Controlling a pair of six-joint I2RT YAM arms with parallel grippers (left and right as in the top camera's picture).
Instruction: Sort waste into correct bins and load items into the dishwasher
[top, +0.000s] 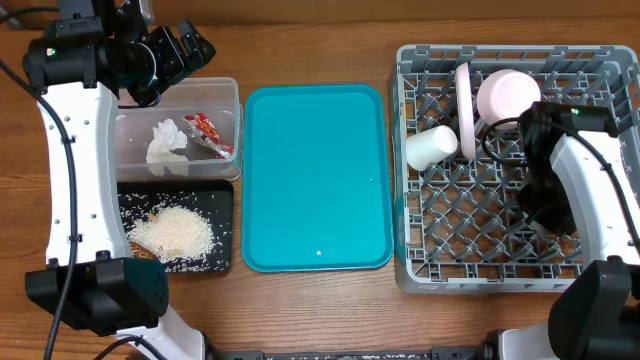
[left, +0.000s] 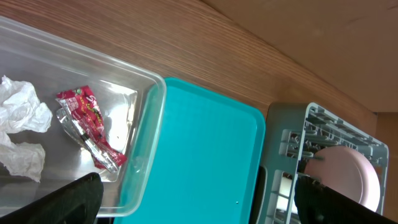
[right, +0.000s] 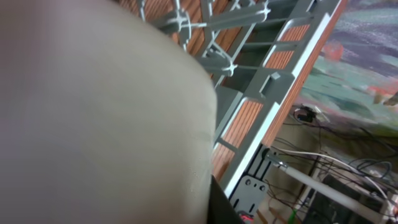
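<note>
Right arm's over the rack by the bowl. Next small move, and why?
Probably open the right gripper and lift straight up: the pale round bowl already sits in the grey pegged dish rack beside the upright pale pink plate. It fills the right wrist view, so the grip itself is hidden.

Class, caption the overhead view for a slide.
Tissue and wrapper in clear tub, rice on black tray, plate, bowl, cup in rack.
</note>
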